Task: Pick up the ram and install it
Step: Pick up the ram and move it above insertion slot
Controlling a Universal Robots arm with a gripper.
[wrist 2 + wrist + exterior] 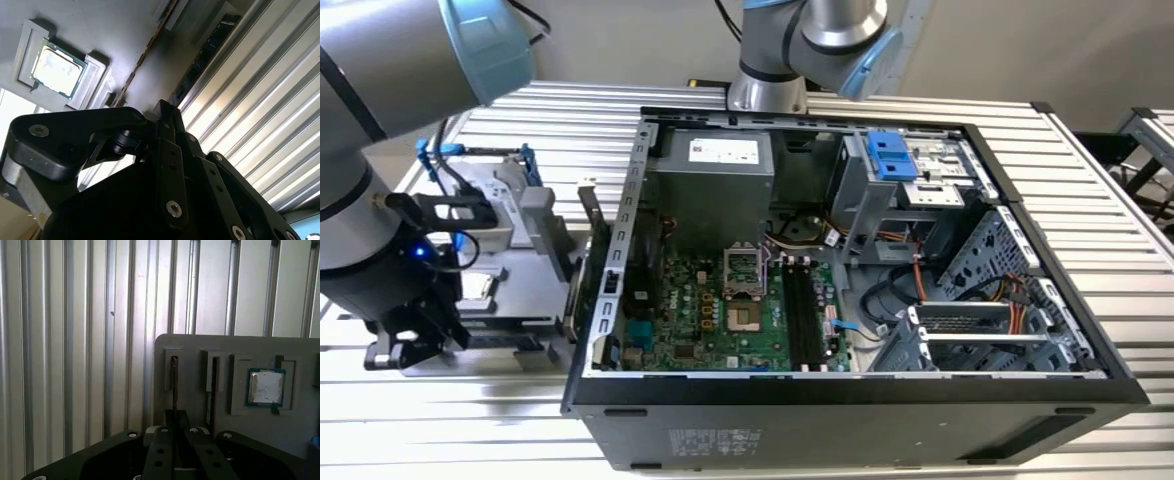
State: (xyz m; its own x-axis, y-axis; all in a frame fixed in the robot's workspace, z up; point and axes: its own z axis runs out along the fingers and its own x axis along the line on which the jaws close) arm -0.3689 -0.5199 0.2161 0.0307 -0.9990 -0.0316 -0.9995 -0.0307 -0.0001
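pincer: the black two-fingered pincer is drawn narrow, and as far as the first wrist view shows, it is closed onto the edge of the ram.
ram: the thin, flat, dark ram stick stands on edge in a slot of the pale grey holder plate, running straight out from between the pincer's tips.
neighbours: just beside the gripped stick, a second slot holds what looks like another thin dark board. farther off to the same side, a small square silver chip lies in its own recess, apart from the pincer.
counter: the ribbed aluminium counter carries the holder plate.
target: the open black computer case stands well apart from the pincer. inside it is a green motherboard, and its long black slots look empty.
done: judging by these pictures, the pincer has reached the holder and taken its grip on the ram stick.
left: the ram stick is not yet out of its holder slot, and nothing is seated in the motherboard's slots, so most of the task remains.
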